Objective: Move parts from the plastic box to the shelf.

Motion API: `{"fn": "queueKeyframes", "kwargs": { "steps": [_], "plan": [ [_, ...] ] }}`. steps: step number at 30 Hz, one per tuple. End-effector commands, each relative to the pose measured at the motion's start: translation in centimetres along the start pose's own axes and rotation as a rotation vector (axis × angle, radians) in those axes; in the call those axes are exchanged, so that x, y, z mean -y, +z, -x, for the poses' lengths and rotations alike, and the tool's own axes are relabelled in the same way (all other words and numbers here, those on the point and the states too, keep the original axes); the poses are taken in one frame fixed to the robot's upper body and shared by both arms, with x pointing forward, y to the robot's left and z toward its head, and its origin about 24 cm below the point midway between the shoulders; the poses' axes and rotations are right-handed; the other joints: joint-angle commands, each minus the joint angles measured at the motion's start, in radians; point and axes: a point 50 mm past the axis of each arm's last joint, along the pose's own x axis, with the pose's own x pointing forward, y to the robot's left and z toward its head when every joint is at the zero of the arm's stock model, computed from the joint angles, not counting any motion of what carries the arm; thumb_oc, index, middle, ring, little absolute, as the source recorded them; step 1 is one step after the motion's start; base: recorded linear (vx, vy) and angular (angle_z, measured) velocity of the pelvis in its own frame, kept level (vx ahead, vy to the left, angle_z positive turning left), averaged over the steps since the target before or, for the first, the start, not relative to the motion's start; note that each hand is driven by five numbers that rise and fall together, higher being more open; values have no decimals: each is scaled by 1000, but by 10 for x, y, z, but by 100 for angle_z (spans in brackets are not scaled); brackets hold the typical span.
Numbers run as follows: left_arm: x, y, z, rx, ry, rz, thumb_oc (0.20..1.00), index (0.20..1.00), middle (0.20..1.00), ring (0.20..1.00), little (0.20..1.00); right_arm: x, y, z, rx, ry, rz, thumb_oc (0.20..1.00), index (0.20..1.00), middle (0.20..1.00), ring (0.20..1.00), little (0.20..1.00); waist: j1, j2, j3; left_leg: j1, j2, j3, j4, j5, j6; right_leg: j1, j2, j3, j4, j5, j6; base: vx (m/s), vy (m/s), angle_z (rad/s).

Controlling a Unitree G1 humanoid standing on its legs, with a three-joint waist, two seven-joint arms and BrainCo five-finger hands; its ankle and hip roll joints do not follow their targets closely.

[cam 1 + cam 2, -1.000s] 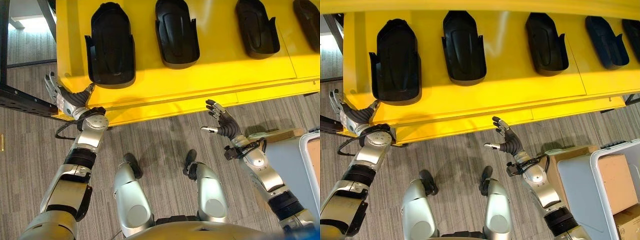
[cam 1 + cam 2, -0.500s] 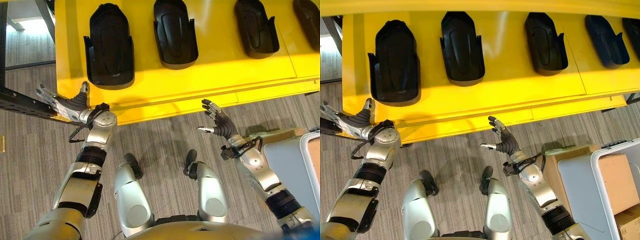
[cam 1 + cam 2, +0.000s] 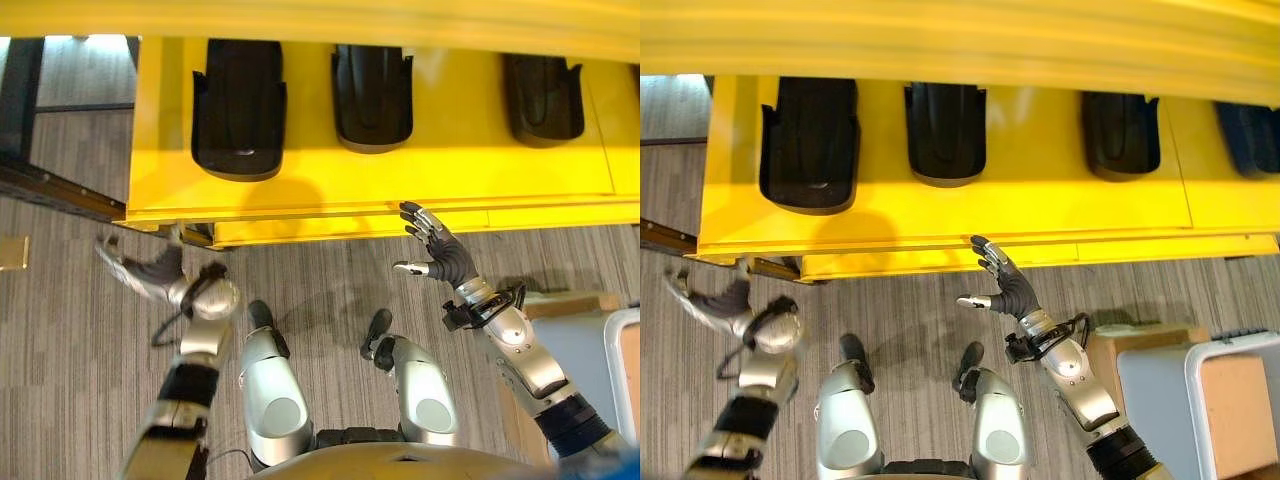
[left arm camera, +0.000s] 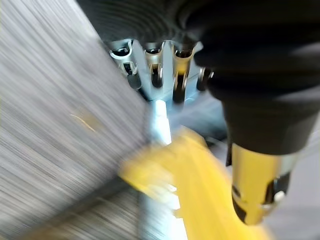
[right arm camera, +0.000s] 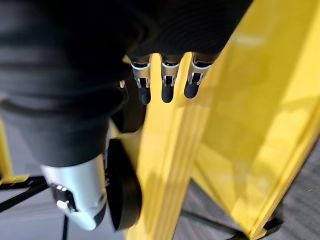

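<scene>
- The left hand (image 3: 140,275) has been moving away from the yellow shelf (image 3: 400,180) — now hanging over the floor (image 3: 60,380), fingers spread, holding nothing.
- The right hand (image 3: 437,255) is hovering just below the shelf edge, fingers spread.
- Black parts (image 3: 238,110) are lying on the shelf — apart from both hands.

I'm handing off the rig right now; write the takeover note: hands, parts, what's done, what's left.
Left hand: open, empty, high over the carpet at the yellow shelf's left corner.
Right hand: open, empty, raised just before the shelf's front edge.
Parts: black moulded plastic parts lie in a row on the shelf, leftmost, next, third.
The pale plastic box stands on the floor to the robot's right.
Left: fetch the next part from the box, if any remain.
</scene>
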Motion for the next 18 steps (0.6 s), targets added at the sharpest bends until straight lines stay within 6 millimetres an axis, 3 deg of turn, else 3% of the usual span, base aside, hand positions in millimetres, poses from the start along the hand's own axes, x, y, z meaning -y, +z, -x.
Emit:
{"fn": "queueKeyframes", "kwargs": {
  "steps": [1,7,12,15,16,18],
  "plan": [
    [0,31,-9,192,-87,72,1000,1000,1000,1000,1000,1,31,-3,199,-18,26,1000,1000,1000,1000,1000,32,-21,21,-66,-63,-15,41,-17,22,112,-21,-43,27,-97,51,-66,-150,13],
    [-29,25,-1,307,-227,11,1000,1000,1000,1000,1000,4,31,6,197,-16,43,1000,1000,1000,1000,1000,78,-26,-17,14,-38,-20,-6,-4,-3,162,-7,-94,-5,-99,34,-25,-169,16],
    [-38,21,1,368,-352,-86,1000,1000,1000,1000,1000,5,29,7,184,-5,40,1000,1000,1000,1000,1000,99,-26,-44,47,-32,-24,-23,0,-11,197,14,-110,-17,-109,24,-13,-141,7],
    [-46,1,3,294,-429,-190,1000,1000,1000,1000,1000,5,27,6,163,26,45,1000,1000,1000,1000,1000,114,-20,-65,81,-39,-22,-50,7,-13,215,21,-121,-18,-116,21,-13,-141,15],
    [-54,-19,5,198,-473,-249,1000,1000,1000,1000,1000,4,22,4,126,39,38,1000,1000,1000,1000,1000,120,-7,-78,96,-37,-14,-66,24,-21,230,19,-130,-26,-116,23,20,-47,23],
    [-57,-29,7,135,-496,-272,1000,1000,1000,1000,1000,4,19,3,107,47,33,1000,1000,1000,1000,1000,117,-1,-84,106,-31,2,-80,35,-25,237,17,-138,-32,-114,25,19,-12,21]
  ]
}}
